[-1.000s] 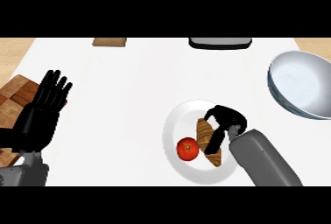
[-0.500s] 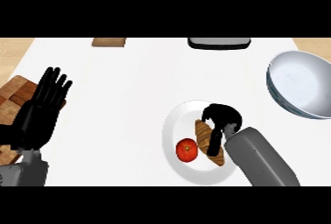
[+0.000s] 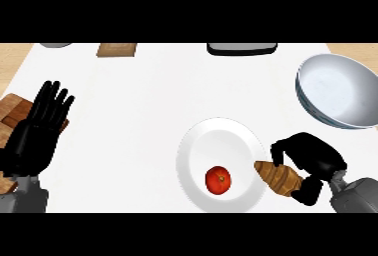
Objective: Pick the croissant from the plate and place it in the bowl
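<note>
My right hand (image 3: 314,160) is at the lower right, just off the right rim of the white plate (image 3: 220,137), with its fingers and thumb curled round the brown croissant (image 3: 277,177). The croissant's pointed end is still over the plate's right edge. A red tomato (image 3: 218,180) lies on the plate's lower part. The grey bowl (image 3: 339,90) stands at the upper right, apart from the hand, with nothing seen inside it. My left hand (image 3: 37,135) rests open at the left edge, fingers up.
A brown wooden object (image 3: 13,112) lies under the left hand at the left edge. Along the far edge are a small wooden block (image 3: 117,49), a dark tray-like item (image 3: 242,48) and a grey thing (image 3: 55,44).
My right hand has moved right and down off the plate's middle, taking the croissant with it to the plate's right rim. The tomato and left hand stay put.
</note>
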You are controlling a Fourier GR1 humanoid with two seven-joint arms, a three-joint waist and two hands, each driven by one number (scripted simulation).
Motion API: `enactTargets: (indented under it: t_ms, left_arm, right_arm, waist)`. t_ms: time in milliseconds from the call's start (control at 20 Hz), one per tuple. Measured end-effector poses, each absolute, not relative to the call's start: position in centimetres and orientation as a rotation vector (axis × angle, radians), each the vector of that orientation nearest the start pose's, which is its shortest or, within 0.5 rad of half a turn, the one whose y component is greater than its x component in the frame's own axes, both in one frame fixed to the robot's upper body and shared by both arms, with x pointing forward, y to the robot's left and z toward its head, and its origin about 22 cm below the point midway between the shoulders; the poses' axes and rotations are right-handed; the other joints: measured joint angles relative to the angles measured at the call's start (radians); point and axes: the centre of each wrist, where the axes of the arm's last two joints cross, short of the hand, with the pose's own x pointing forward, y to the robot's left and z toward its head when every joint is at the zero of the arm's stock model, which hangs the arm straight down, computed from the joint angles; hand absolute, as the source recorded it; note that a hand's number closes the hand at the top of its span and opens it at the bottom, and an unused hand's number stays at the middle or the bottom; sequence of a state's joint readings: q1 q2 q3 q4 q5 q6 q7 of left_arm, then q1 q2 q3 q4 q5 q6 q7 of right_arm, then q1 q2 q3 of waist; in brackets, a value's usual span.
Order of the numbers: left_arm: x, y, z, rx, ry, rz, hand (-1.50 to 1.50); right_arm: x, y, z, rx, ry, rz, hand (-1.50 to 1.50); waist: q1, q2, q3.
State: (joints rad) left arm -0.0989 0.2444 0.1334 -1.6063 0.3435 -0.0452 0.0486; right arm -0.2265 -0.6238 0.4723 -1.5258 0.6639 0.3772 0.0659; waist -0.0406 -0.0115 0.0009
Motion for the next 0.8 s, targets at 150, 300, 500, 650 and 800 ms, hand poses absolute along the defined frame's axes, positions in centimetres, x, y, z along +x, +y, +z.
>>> enactTargets:
  t_ms: [150,300,500,650,800]
  left_arm:
    - [26.4,30.4,5.4,-0.056,-1.686,0.097,0.00]
    - [26.1,30.5,5.3,-0.056,-1.685,0.095,0.00]
    - [26.0,30.2,5.2,-0.048,-1.680,0.100,0.00]
    - [25.8,30.4,5.1,-0.053,-1.678,0.097,0.00]
    - [25.9,30.3,5.3,-0.063,-1.681,0.086,0.00]
  right_arm:
    - [25.3,-29.1,6.1,-0.562,-1.216,1.586,1.50]
    - [24.4,-31.5,8.5,-0.657,-1.302,1.506,1.50]
    - [23.6,-33.7,12.7,-0.803,-1.388,1.384,1.50]
    - [23.0,-35.5,15.7,-0.904,-1.433,1.272,1.50]
    - [22.8,-37.3,18.0,-0.998,-1.450,1.176,1.50]
  waist:
    - [0.000,0.002,0.000]
    - [0.003,0.002,-0.001]
    - [0.002,0.002,-0.001]
    - [0.005,0.003,-0.002]
    - [0.016,0.006,-0.002]
